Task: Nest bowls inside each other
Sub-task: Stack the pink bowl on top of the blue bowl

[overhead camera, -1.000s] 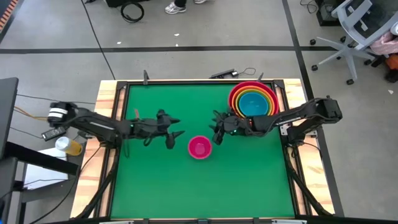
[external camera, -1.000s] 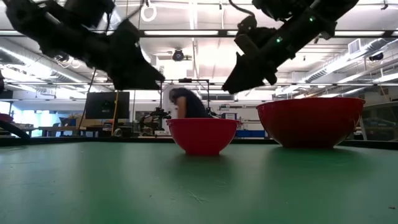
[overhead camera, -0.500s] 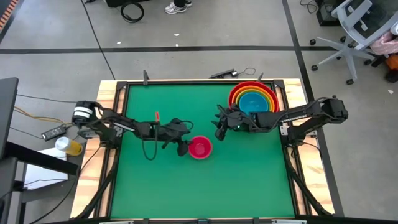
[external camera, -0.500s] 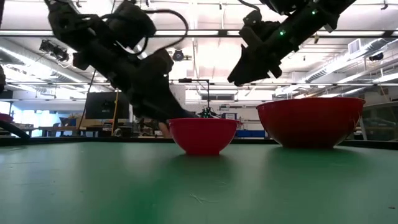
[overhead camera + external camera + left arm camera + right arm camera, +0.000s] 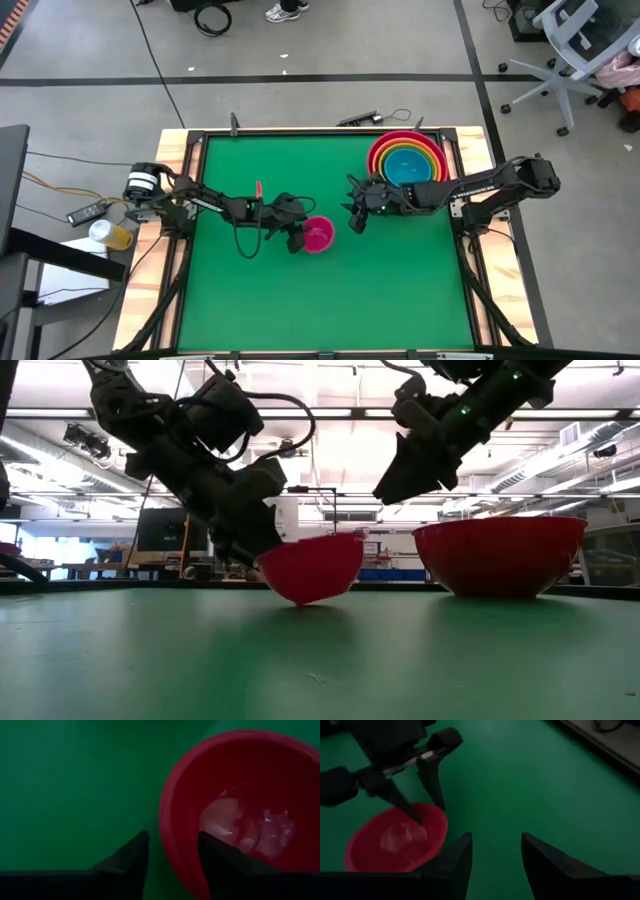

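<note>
Green felt covers the surface (image 5: 250, 290), which sits in a wooden frame on a grey concrete floor (image 5: 330, 40), with an office chair (image 5: 575, 45) off to one far corner. Near the middle of the felt, the left gripper (image 5: 297, 236) has its fingers (image 5: 220, 865) closing over the rim of the small magenta-pink bowl (image 5: 319, 235), one finger inside the bowl and the other outside against its wall, as the left wrist view shows. Seen from table height, that bowl (image 5: 310, 567) is tilted, its rim raised on the side away from the gripper (image 5: 255, 550) and only the lower edge of its base touching the felt. At the far right corner of the surface stands the stack of four nested bowls: the red bowl (image 5: 376, 150) outermost, then the orange bowl (image 5: 384, 156), the yellow-green bowl (image 5: 391, 152) and the light blue bowl (image 5: 408, 168) in the centre. From the low view only the red outer wall (image 5: 500, 555) of this stack shows, upright and well apart from the tilted bowl. The right gripper (image 5: 356, 214) hangs above the felt between the stack and the small bowl, just beside the stack's near edge, its fingers (image 5: 457, 857) apart and holding nothing; in its wrist view the small bowl (image 5: 395, 845) and the left arm's fingers (image 5: 432, 785) closing on it lie ahead.
</note>
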Robot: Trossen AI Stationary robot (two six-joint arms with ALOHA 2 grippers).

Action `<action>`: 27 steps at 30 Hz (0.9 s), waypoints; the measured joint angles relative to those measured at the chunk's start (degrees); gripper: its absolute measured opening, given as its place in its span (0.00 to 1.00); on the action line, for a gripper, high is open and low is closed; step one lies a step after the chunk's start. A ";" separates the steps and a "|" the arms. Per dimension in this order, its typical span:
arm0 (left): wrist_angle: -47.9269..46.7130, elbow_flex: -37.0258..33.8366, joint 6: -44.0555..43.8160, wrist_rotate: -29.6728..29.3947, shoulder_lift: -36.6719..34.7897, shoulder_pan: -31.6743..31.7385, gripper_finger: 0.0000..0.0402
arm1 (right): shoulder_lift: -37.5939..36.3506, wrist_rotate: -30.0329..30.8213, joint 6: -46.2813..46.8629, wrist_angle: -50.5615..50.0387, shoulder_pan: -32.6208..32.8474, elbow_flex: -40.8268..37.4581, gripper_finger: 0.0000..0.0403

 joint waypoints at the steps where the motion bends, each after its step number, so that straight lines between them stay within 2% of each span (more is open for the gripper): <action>1: 0.24 -0.04 0.49 0.01 0.10 0.12 0.39 | 0.00 -1.24 -0.53 -0.11 -0.47 0.00 0.43; 8: 2.85 -0.02 2.24 -0.03 -0.82 2.55 0.08 | 0.00 -11.41 -4.59 -0.33 -4.94 0.00 0.43; 10: 4.47 0.05 2.89 -0.06 -0.93 3.60 0.03 | 0.00 -13.49 -5.75 -0.67 -6.56 0.00 0.43; 20: 2.29 2.95 4.64 0.20 -0.90 8.06 0.03 | -0.02 -19.21 -12.80 -1.51 -13.43 0.00 0.43; 24: -3.72 7.13 7.33 0.66 -0.90 9.50 0.03 | 0.31 -19.98 -11.91 -3.51 -14.38 1.85 0.43; 27: -8.07 10.69 8.77 2.43 -0.88 10.48 0.03 | 0.37 -18.39 -11.66 -9.00 -13.78 5.22 0.42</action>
